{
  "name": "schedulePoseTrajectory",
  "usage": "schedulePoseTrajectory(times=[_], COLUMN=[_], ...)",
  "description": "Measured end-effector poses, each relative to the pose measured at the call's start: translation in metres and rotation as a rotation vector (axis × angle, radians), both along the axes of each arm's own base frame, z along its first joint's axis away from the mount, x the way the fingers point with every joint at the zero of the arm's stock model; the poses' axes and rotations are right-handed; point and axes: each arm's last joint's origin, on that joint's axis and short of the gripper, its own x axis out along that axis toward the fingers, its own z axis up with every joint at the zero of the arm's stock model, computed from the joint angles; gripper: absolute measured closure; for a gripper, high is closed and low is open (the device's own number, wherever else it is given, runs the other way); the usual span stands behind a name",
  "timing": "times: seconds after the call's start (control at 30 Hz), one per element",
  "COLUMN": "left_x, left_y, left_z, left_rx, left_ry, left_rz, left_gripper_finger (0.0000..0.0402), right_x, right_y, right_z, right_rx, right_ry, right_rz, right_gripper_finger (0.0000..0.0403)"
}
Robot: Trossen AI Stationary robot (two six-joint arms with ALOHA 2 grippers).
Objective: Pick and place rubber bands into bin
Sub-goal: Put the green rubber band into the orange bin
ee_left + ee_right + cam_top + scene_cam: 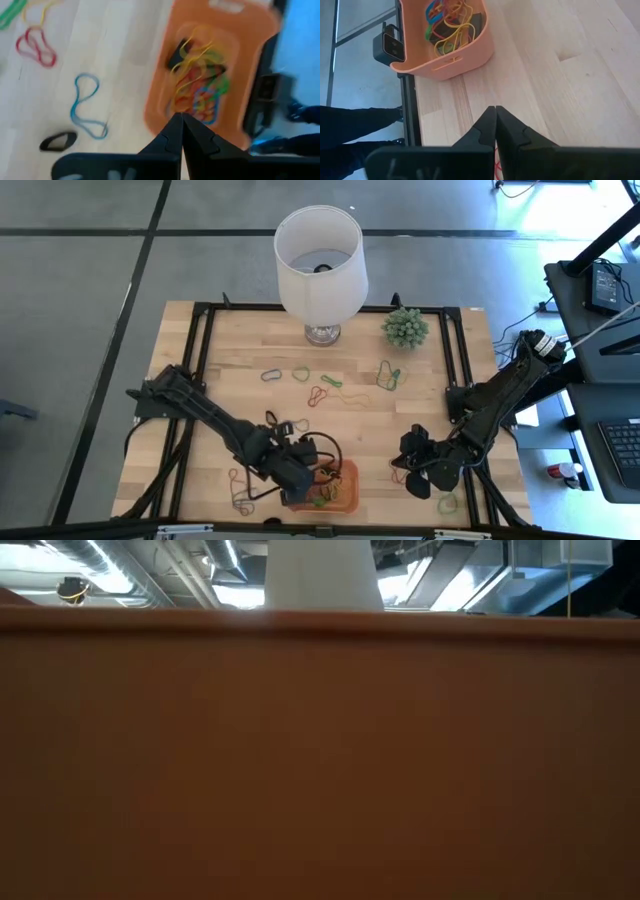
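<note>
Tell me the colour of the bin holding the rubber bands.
Orange; the bin shows best in the right wrist view, rubber bands piled inside.

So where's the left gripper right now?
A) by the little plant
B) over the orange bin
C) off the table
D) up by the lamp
B: the left gripper sits at the edge of the bin, which already holds rubber bands; its wrist camera looks down onto them.
</note>
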Motion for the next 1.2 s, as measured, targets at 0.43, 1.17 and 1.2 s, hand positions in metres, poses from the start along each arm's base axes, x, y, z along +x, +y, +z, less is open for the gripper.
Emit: schedulePoseTrajectory(times=[0.43,1.17,1.2], left_x=[0.020,0.025,0.023], left_y=[-0.005,0.000,0.004], left_z=[-0.047,-0.048,-0.045], left_rx=[0.035,0.089,0.100], left_ry=[0.127,0.150,0.161], left_rz=[0.064,-0.235,-0.245], left_gripper_finger=[0.0400,0.0400,0.0401], right_x=[0.000,-0.015,-0.016], right_y=[0.000,-0.008,-0.008], right_z=[0.000,-0.012,-0.012], right_rx=[0.003,0.296,0.307], right_ry=[-0.001,0.372,0.396], right_rz=[-0.002,-0.376,-0.386], right_gripper_finger=[0.0396,0.0396,0.0398])
